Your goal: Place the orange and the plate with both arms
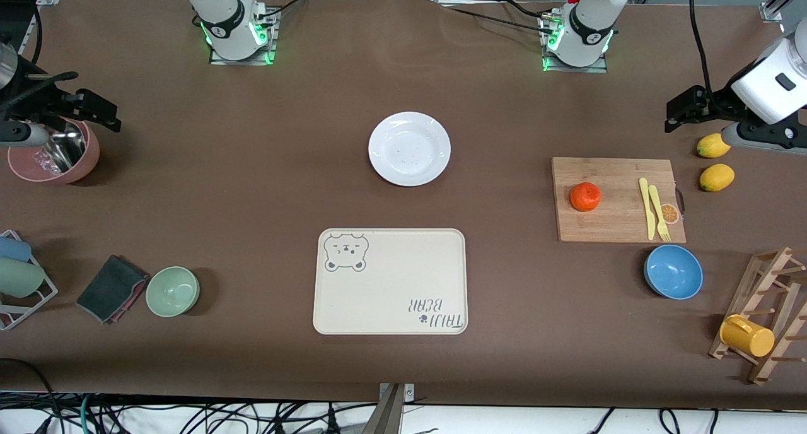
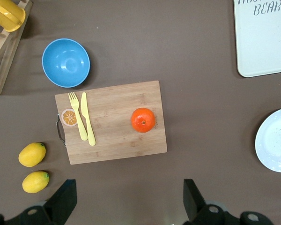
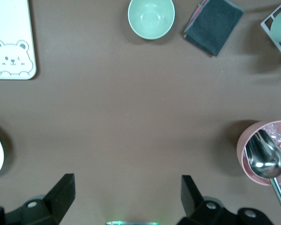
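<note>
The white plate (image 1: 409,148) lies on the table's middle, farther from the front camera than the beige bear-print tray (image 1: 390,281). It also shows in the left wrist view (image 2: 276,140). The orange (image 1: 585,196) sits on a wooden cutting board (image 1: 618,222) toward the left arm's end, and shows in the left wrist view (image 2: 143,120). My left gripper (image 1: 686,109) (image 2: 129,204) is open and empty, up over the table by the lemons. My right gripper (image 1: 94,109) (image 3: 127,199) is open and empty, up by the pink bowl (image 1: 53,153).
A yellow knife and fork (image 1: 652,207) lie on the board. Two lemons (image 1: 716,176), a blue bowl (image 1: 673,271) and a wooden rack with a yellow cup (image 1: 747,335) are at the left arm's end. A green bowl (image 1: 173,291), a dark cloth (image 1: 110,289) and a scoop (image 3: 264,161) in the pink bowl are at the right arm's end.
</note>
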Robot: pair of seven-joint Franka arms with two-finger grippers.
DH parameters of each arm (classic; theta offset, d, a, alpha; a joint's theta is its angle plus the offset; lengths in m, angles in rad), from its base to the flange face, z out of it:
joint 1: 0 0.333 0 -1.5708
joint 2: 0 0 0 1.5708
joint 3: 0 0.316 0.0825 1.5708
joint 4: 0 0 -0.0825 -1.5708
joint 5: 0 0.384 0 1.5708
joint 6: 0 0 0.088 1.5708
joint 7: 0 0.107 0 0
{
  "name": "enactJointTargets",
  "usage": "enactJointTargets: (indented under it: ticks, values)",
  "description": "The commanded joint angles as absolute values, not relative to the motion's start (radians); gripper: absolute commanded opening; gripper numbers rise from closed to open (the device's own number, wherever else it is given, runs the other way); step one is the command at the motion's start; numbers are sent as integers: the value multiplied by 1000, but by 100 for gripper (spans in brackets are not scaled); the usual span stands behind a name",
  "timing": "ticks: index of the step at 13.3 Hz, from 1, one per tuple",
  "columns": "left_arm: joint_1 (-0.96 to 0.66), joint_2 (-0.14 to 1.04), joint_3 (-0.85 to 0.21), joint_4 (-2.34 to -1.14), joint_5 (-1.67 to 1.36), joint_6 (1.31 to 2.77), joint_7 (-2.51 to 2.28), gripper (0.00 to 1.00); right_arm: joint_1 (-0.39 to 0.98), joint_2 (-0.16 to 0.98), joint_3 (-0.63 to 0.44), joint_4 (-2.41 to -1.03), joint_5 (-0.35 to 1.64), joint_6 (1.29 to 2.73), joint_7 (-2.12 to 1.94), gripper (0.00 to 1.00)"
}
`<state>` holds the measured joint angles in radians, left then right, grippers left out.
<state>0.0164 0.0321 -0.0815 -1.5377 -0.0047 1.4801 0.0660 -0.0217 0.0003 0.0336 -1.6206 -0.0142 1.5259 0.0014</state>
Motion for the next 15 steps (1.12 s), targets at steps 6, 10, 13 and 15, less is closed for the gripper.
enactJointTargets:
  ticks: [6,10,13,15]
  values:
    - [14,44,-81,-1505,15,1457,75,100,-29,-8,26,-1617,18,1494,-8,100]
    - [14,44,-81,-1505,15,1457,75,100,-29,-9,28,-1615,14,1494,-8,100]
    - [15,44,-81,-1505,15,1457,75,100,-29,-9,26,-1615,12,1494,-8,100]
    - [14,44,-81,-1505,15,1457,75,100,-29,-9,26,-1615,14,1494,-6,100]
